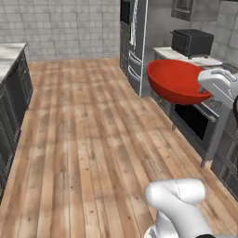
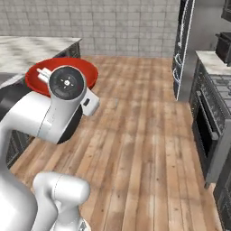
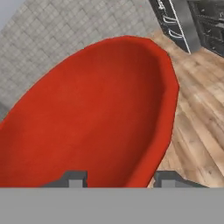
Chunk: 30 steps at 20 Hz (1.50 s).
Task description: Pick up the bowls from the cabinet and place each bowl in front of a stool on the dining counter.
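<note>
Gripping the rim of the red bowl (image 3: pixel 96 113), the gripper (image 3: pixel 118 177) has one dark fingertip inside the rim and the other outside it, so the jaws pinch the bowl's wall between them. In the left base view the bowl (image 1: pixel 176 82) hangs in the air, tilted, high above the wooden floor (image 1: pixel 88 139), in front of the oven (image 1: pixel 200 122) and just beside the arm's white wrist (image 1: pixel 218 83). In the right base view the bowl (image 2: pixel 61 74) shows behind the arm's round joint (image 2: pixel 66 84), with a white marble counter (image 2: pixel 31 49) beyond it to the left. A tall dark fridge (image 2: pixel 182 49) stands near the grey tiled wall (image 2: pixel 122 22).
</note>
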Motion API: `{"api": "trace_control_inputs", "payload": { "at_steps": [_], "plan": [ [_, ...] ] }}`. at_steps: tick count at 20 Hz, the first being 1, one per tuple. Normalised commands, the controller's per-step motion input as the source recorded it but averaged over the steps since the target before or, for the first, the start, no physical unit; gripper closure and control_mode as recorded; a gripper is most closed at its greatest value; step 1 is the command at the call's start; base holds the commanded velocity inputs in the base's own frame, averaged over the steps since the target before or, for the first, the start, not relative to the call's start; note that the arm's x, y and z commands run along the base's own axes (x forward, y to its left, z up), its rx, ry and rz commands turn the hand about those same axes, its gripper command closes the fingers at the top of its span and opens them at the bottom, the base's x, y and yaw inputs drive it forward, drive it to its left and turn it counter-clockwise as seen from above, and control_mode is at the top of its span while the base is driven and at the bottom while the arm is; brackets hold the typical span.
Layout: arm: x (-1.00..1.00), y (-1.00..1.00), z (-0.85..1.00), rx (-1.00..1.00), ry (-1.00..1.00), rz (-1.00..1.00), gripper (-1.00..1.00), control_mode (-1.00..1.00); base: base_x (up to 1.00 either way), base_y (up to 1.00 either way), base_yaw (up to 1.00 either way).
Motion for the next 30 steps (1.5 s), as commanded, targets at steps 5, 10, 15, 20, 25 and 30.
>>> {"api": "trace_control_inputs", "payload": {
  "at_steps": [5, 10, 15, 20, 25, 30],
  "plan": [
    [0.00, 0.00, 0.00, 0.00, 0.00, 0.00, 1.00, 1.00, 0.53, 0.31, 0.70],
    [0.00, 0.00, 0.00, 0.00, 0.00, 0.00, 1.00, 1.00, 0.88, 0.04, 0.57],
    [0.00, 0.00, 0.00, 0.00, 0.00, 0.00, 1.00, 1.00, 0.86, -0.02, 0.53],
    [0.00, 0.00, 0.00, 0.00, 0.00, 0.00, 1.00, 1.00, 0.83, -0.62, 0.31],
    [0.00, 0.00, 0.00, 0.00, 0.00, 0.00, 1.00, 1.00, 0.98, -1.00, 0.22],
    [0.00, 0.00, 0.00, 0.00, 0.00, 0.00, 1.00, 1.00, 1.00, -1.00, 0.17]
  ]
}}
